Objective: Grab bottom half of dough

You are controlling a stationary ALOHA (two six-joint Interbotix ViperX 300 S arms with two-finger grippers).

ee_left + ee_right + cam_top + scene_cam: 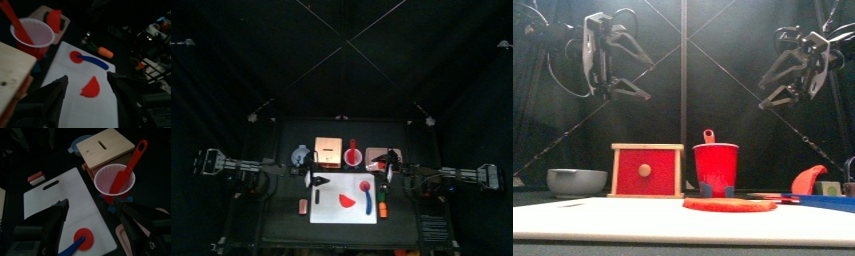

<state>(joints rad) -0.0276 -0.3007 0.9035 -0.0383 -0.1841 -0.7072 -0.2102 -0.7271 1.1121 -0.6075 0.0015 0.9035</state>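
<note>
The bottom half of dough (346, 201) is a flat red wedge lying on the white cutting board (329, 212). It is low and wide in the front view (730, 204) and wedge-shaped in the left wrist view (91, 87). A toy pizza cutter with a round red wheel and a long blue handle lies beside it. My left gripper (315, 180) (644, 75) (87, 76) hangs open high above the board, empty. My right gripper (385, 178) (767, 90) (93, 205) is also open, raised and empty. The right wrist view does not show the wedge.
Behind the board stand a red cup (350, 155) (716, 165) holding a red utensil (130, 160), a wooden box (647, 170) (103, 148) and a grey bowl (576, 181). Small orange items (302, 207) lie beside the board. A pink tray (827, 200) sits at the right.
</note>
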